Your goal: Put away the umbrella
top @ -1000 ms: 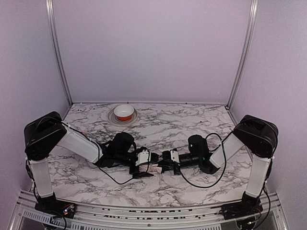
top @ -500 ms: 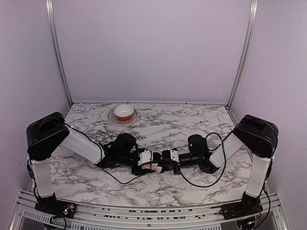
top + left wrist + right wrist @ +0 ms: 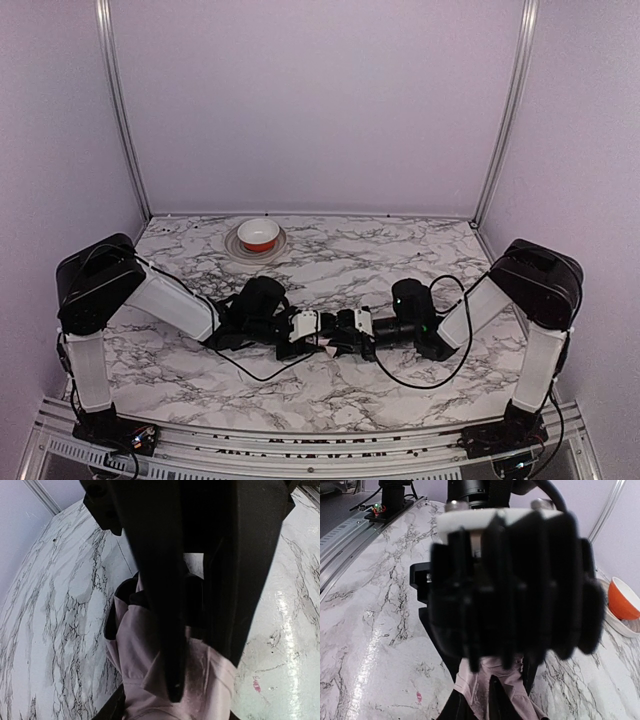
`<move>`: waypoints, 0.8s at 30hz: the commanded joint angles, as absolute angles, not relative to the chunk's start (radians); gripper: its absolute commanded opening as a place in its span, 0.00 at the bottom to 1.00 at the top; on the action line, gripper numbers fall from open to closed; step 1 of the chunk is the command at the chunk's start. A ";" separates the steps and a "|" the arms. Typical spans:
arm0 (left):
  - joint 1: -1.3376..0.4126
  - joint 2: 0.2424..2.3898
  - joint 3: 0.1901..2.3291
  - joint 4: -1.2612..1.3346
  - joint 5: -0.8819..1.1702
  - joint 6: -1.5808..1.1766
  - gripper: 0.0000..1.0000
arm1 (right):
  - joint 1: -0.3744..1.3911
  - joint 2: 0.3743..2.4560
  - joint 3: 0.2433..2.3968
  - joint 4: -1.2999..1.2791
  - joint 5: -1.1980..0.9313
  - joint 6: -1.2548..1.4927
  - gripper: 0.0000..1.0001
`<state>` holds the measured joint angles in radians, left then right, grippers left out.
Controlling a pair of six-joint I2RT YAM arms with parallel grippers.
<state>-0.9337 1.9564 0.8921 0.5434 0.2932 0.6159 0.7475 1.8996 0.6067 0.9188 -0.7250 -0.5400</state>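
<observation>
The umbrella (image 3: 135, 645) lies on the marble table as a bundle of pale pink fabric with black edges. In the left wrist view the right gripper reaches over it from the top, and my left gripper's fingers (image 3: 170, 630) show at the bottom edge, wide apart on either side of the fabric. From above, the left gripper (image 3: 316, 337) and right gripper (image 3: 343, 337) meet tip to tip at the table's middle and hide the umbrella almost wholly. A blurred black ribbed mass (image 3: 520, 590) fills the right wrist view above that gripper's finger tips. Pink fabric (image 3: 480, 680) shows just below it.
An orange bowl (image 3: 259, 233) with a white inside stands on a grey plate (image 3: 236, 246) at the back left, also visible as the bowl (image 3: 622, 600) at the right wrist view's edge. Black cables trail over the marble table (image 3: 340, 270) beside both arms.
My left gripper has stayed tip to tip with the right gripper, and its fingers have drawn together on the pink fabric. The right arm has hardly moved.
</observation>
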 commanded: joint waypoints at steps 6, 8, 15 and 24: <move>-0.921 2.018 0.891 0.385 0.260 0.592 0.00 | 0.761 1.683 0.504 0.851 -0.592 -0.492 0.35; -0.920 2.019 0.893 0.385 0.264 0.592 0.00 | 0.770 1.626 0.474 0.818 -0.568 -0.491 0.38; -0.920 2.019 0.895 0.385 0.260 0.600 0.00 | 0.778 1.406 0.396 0.707 -0.507 -0.356 0.43; -0.922 2.014 0.899 0.385 0.265 0.601 0.00 | 0.634 1.329 0.564 0.381 -0.547 0.125 0.46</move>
<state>-0.9276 1.9606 0.9081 0.5278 0.2871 0.6090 0.6621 1.2774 0.4187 0.6380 -0.4915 -0.0929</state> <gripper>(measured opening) 0.413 0.463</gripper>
